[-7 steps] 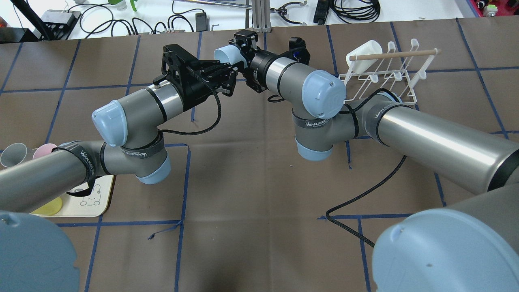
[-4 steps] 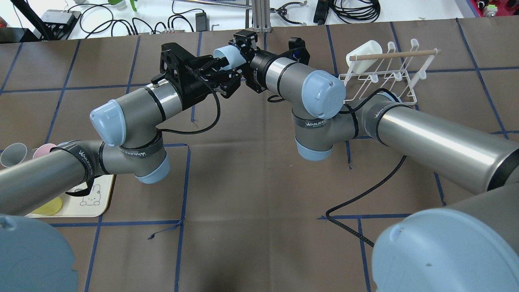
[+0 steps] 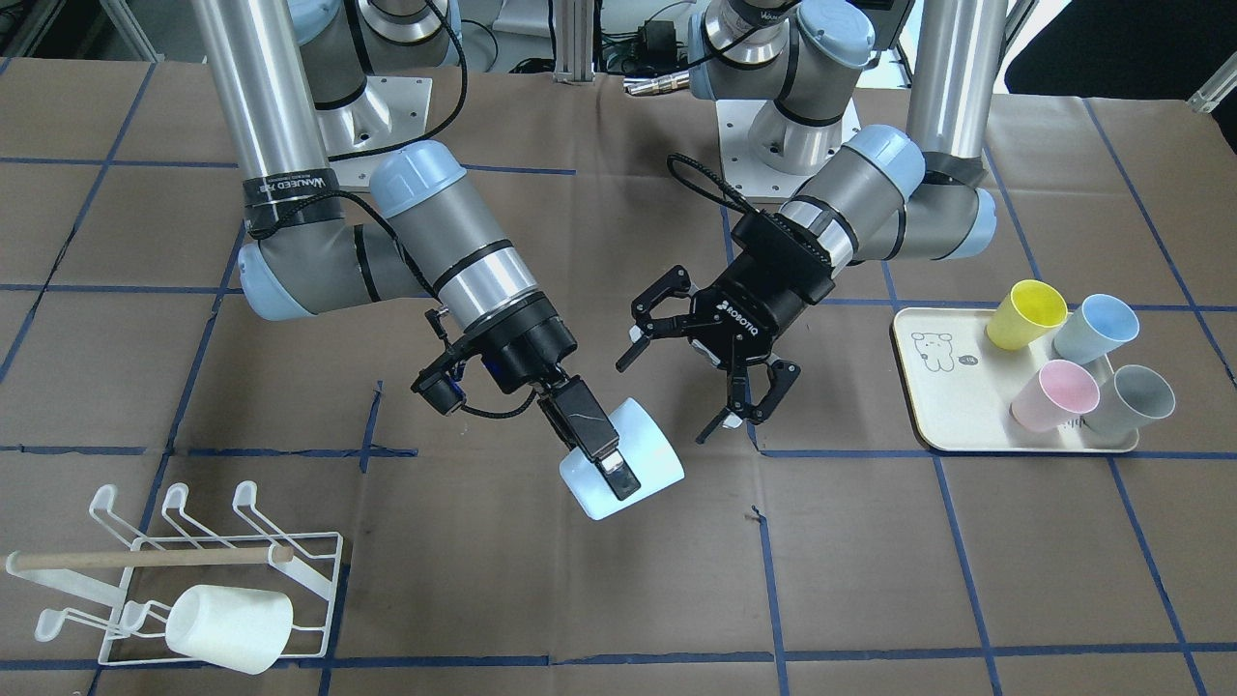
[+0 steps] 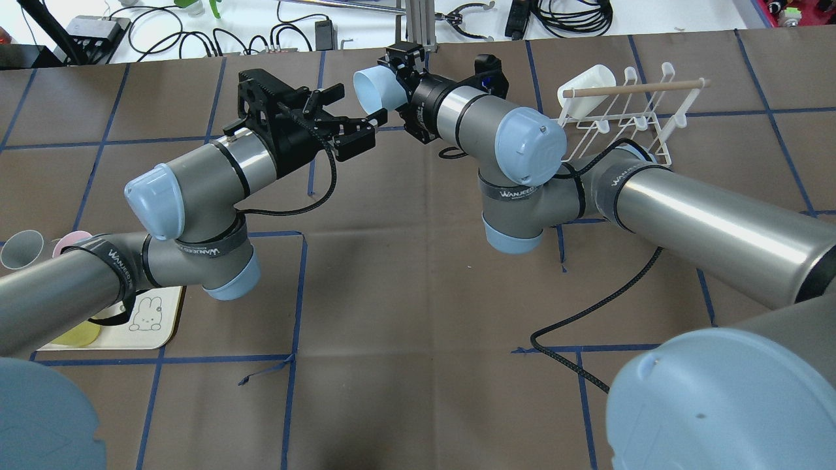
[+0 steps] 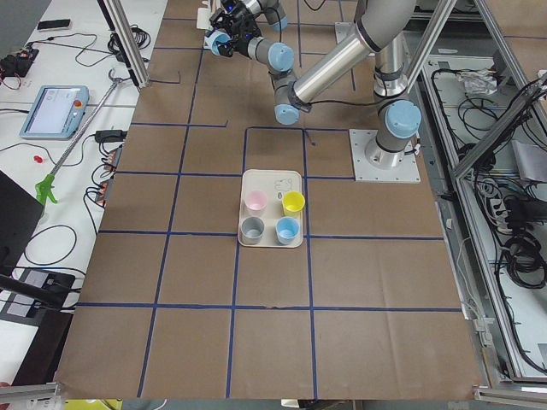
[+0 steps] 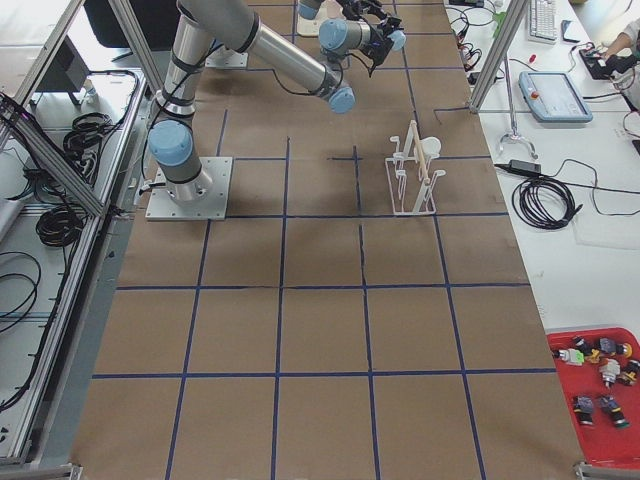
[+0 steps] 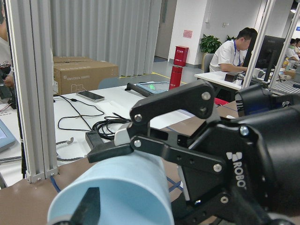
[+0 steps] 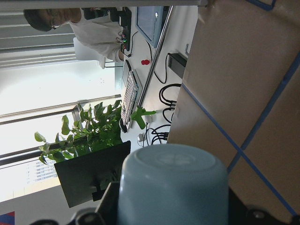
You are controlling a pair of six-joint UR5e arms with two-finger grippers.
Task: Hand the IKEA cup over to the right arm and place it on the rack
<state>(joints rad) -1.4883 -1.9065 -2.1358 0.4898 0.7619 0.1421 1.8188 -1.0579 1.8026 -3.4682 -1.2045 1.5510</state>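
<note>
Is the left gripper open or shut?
Open: the left gripper has its fingers spread, clear of the blue cup the right gripper holds.

A: Light level and source?
B: Bright, even, from overhead. Only faint, soft-edged shadows on the table (image 3: 870,580). Streak of glare along the right arm (image 4: 712,215).
A: Sharpness?
B: Crisp throughout the fixed views; mild wide-angle lean toward the edges of both side views. Slightly soft on the cup (image 7: 117,192), close to the left wrist lens. Blown out to white at the window (image 8: 42,103).
</note>
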